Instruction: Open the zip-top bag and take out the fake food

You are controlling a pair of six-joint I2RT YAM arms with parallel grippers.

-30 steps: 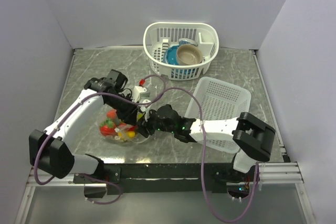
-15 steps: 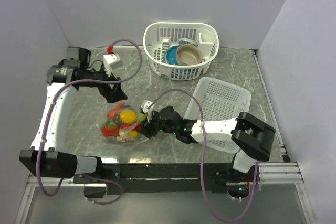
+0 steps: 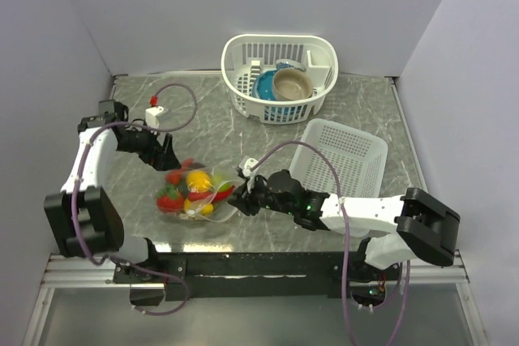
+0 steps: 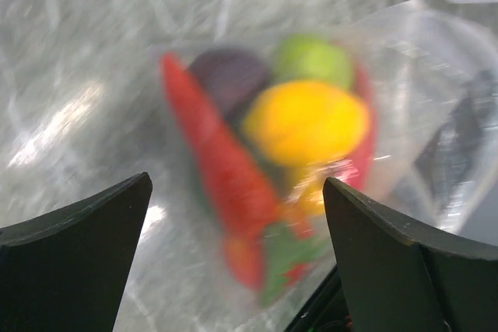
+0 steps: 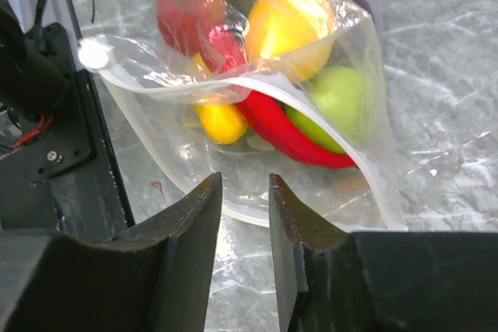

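With my left gripper (image 4: 237, 183) wide open facing the zip-top bag (image 5: 156, 77) of fake food (image 5: 284, 29), and my right gripper (image 5: 243, 184) narrowed at its lip, hold unclear, one-sided pulling might just drag it.

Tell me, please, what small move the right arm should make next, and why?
Probably ease the right fingers forward and pinch the near lip of the clear plastic zip-top bag: they sit narrowly parted just short of its open mouth, the glossy plastic fruits and vegetables lie inside, and the left fingers hover open.
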